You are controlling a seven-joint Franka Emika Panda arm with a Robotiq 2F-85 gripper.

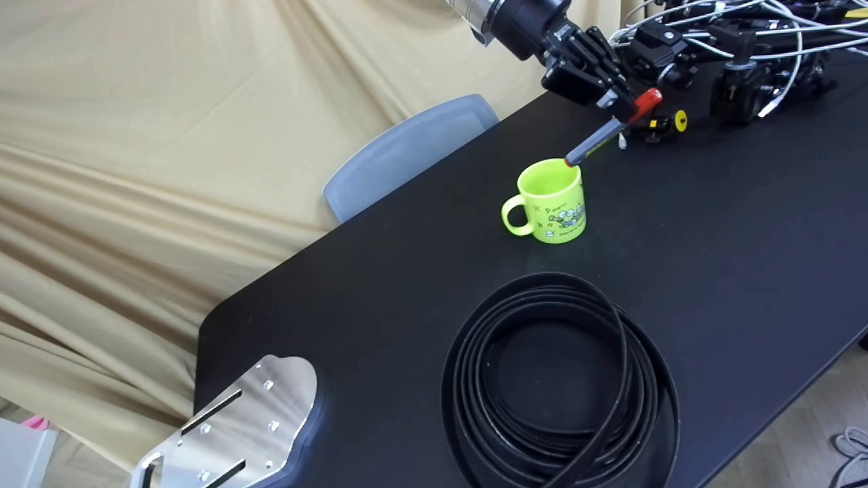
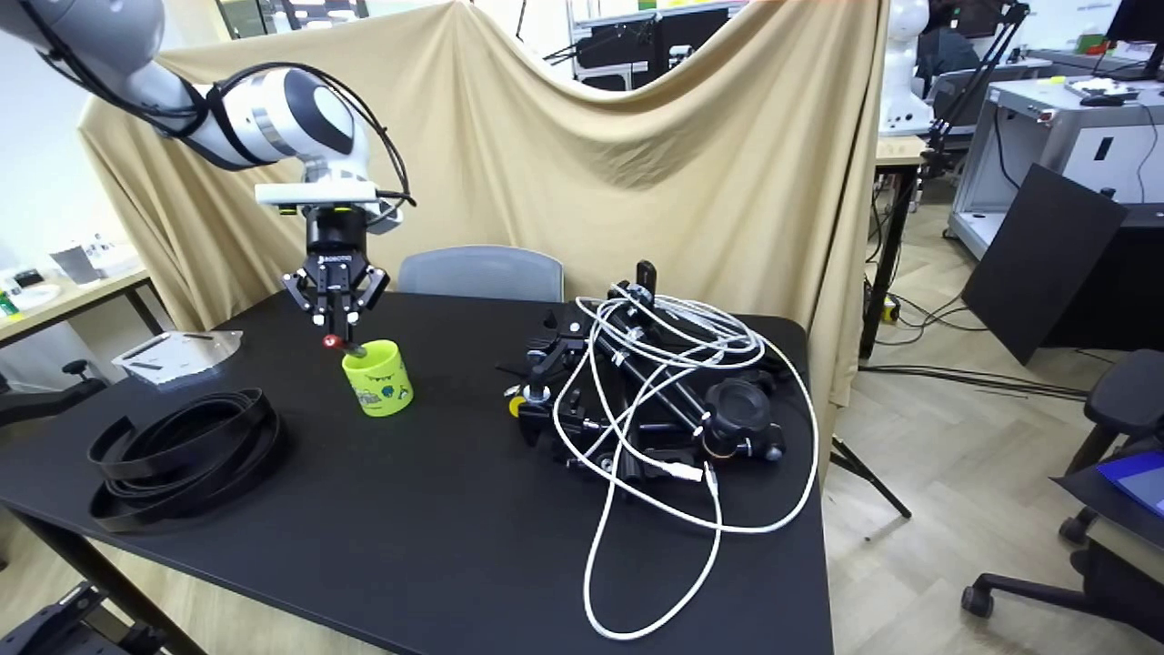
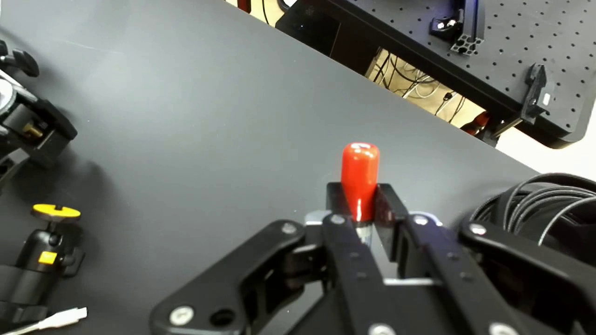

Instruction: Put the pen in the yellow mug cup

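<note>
Pen (image 1: 597, 141) hangs aslant in my gripper (image 3: 361, 203), jaws pinched on its red cap (image 3: 360, 163); its lower end shows at the far-right rim of the yellow mug (image 1: 559, 211) in an exterior view, touching or above, I cannot tell. I should ease left and nearer, steepen it, sink it well inside, then release.

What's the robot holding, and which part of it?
A marker pen, pinched in the gripper by its red cap, close to the grey barrel.
</note>
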